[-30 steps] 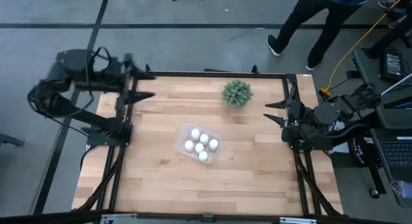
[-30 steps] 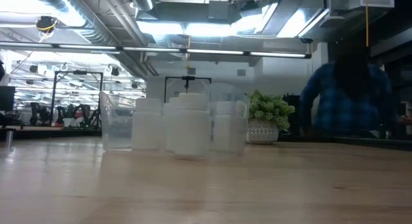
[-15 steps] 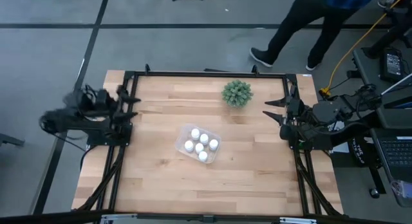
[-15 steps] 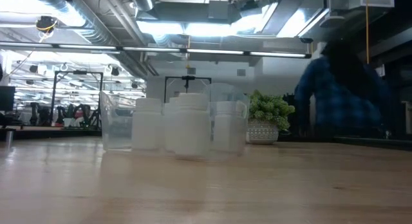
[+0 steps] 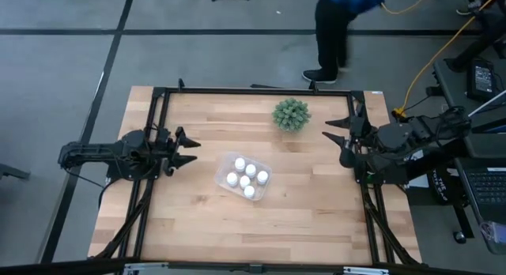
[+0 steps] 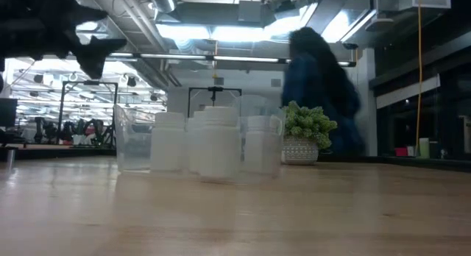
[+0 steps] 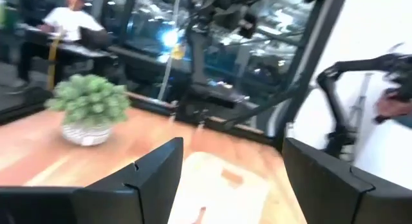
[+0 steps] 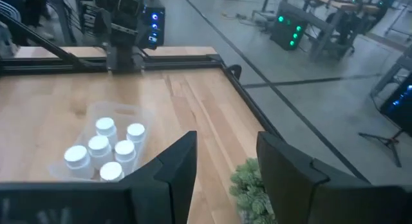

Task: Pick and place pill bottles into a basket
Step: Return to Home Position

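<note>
**Status.** All six pill bottles (image 5: 245,178) stand upright inside the basket (image 5: 222,172), white caps up, in two close rows. No bottle lies loose on the desk (image 5: 205,227). By this evidence the placing work is done and only the retreat of the arms remains.

**Left jaws.** Spread and empty; the left wrist view shows the basket beyond and between the two fingers (image 7: 154,176). The basket lies ahead of these jaws, near but clear of them.

**Right jaws.** Spread and empty, parked at the desk's right edge. The basket sits well apart from them, ahead and across the desk. The plant (image 5: 291,114) stands nearer, ahead and off to one side.

**Hazards from this state.**
- Basket strike. The left jaws point toward the basket. A retreat path that swings forward or sideways before lifting could clip the low clear wall. The basket is probably light and would slide or turn on the smooth wood.
- Bottle tip-over. The bottles are tall for their bases and stand loosely. A knock to the basket would likely topple one or throw it over the wall.
- Plant strike. A wide swing of the right arm (image 5: 403,152) could brush the plant.
- Person (image 5: 336,26) beyond the desk's far edge, well apart from both jaws. The risk arises only if that person approaches.
</note>
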{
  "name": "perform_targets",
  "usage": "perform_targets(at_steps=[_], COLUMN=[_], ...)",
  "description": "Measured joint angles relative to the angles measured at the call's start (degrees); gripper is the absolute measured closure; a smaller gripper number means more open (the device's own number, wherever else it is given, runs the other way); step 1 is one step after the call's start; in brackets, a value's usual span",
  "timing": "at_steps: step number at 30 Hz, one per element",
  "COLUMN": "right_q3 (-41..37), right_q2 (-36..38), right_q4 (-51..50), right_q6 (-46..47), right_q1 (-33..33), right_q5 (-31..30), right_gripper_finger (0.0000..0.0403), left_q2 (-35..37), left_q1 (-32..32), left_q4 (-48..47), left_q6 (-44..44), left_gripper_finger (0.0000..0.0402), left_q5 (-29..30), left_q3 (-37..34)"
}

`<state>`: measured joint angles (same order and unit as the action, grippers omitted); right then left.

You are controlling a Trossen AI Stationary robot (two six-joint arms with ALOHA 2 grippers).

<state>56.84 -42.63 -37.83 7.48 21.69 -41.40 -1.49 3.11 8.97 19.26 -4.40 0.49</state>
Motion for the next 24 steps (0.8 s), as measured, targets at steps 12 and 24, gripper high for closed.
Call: perform_targets(at_steps=[12, 24], right_q3=[-10.0, -41.9], right_q2=[5.9, 41.6], right_q4=[13.2, 38.5], right_q6=[-5.3, -4.5], right_q1=[-6.0, -19.0], right_q5=[-3.0, 24.8], right_gripper_finger=[0.0240, 0.0240], left_q2=[-0.6, -0.6], left_q1=[1.2, 1.2], left_q4=[-8.0, -8.0], left_q6=[-0.5, -0.5], left_gripper_finger=[0.0143, 0.0141], left_q5=[4.9, 4.8], left_q3=[0.0, 0.0])
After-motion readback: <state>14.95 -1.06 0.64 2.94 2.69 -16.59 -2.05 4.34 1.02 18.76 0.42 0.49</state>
